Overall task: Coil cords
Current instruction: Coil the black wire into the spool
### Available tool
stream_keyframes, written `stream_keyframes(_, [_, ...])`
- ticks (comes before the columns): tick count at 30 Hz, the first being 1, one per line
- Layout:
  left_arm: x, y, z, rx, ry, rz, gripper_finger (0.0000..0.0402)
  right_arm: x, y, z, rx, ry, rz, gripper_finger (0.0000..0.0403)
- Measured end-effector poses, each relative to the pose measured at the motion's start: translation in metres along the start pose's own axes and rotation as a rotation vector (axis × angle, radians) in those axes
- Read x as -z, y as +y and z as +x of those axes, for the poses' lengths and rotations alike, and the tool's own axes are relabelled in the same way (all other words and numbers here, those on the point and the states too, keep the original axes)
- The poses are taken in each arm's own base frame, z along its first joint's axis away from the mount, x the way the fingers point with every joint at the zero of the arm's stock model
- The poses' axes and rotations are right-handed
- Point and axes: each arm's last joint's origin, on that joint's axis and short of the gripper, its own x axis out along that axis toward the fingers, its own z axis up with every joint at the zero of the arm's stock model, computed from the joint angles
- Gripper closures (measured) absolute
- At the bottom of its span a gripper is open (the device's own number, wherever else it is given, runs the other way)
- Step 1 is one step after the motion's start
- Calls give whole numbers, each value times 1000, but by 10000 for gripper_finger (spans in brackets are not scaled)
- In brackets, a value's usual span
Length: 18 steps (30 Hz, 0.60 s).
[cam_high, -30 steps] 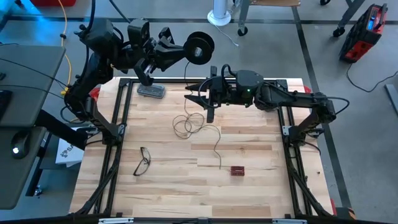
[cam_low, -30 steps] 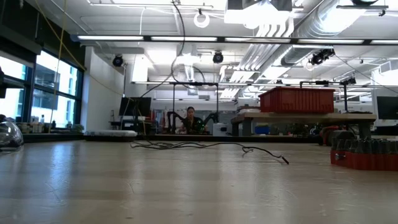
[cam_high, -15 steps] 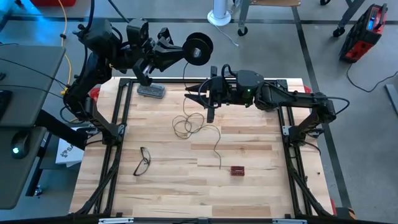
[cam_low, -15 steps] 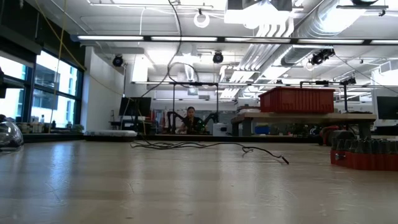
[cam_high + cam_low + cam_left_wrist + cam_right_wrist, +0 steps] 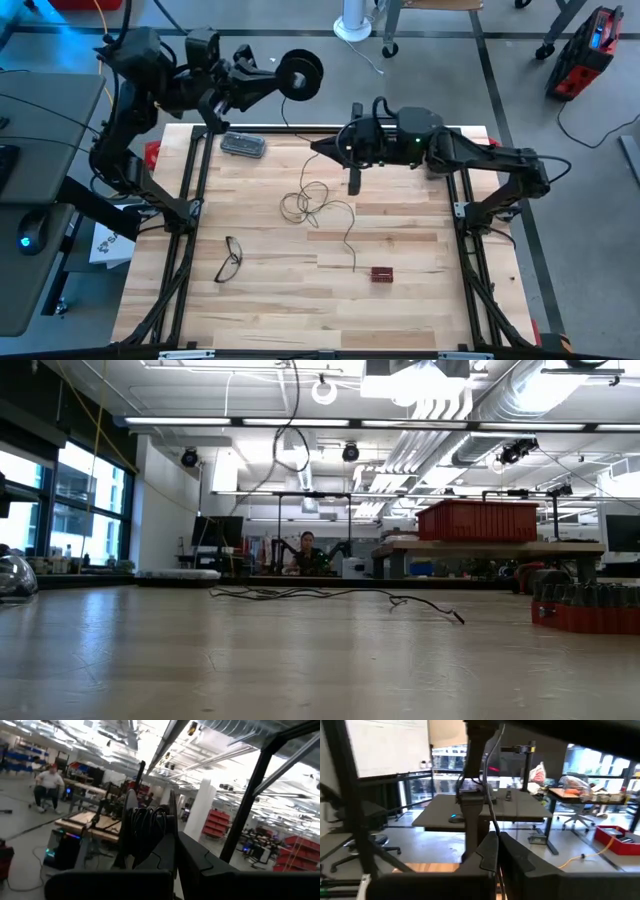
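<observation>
Left gripper: (image 5: 262,80) raised beyond the table's far edge, fingers pressed together on the small round black reel (image 5: 300,73), which it holds up in the air.
Reel: in the left wrist view (image 5: 145,827) it sits between the dark fingers (image 5: 192,862), dark turns wound on it.
Right gripper: (image 5: 328,148) over the far middle of the light wooden table (image 5: 420,260), fingers closed, pinching the thin dark wire (image 5: 491,815).
Wire: (image 5: 305,200) runs from the reel past the right gripper down to loose loops on the table, a tail trailing toward a small dark-red block (image 5: 382,273).
Also: black-framed eyeglasses (image 5: 231,258) near the left side.
</observation>
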Motion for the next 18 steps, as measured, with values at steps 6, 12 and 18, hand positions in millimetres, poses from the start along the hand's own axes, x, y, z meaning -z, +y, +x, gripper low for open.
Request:
stream_keyframes(6, [6, 1, -8, -59, 92, -124, 402, -15, 8, -18, -68, -37, 27, 402])
stream_keyframes(12, [12, 2, -28, -209, 184, -221, 401, -29, 17, -36, -103, -83, 14, 402])
stream_keyframes(18, [16, 0, -29, -174, 241, -354, 402, -31, 14, -42, -61, -72, -26, 402])
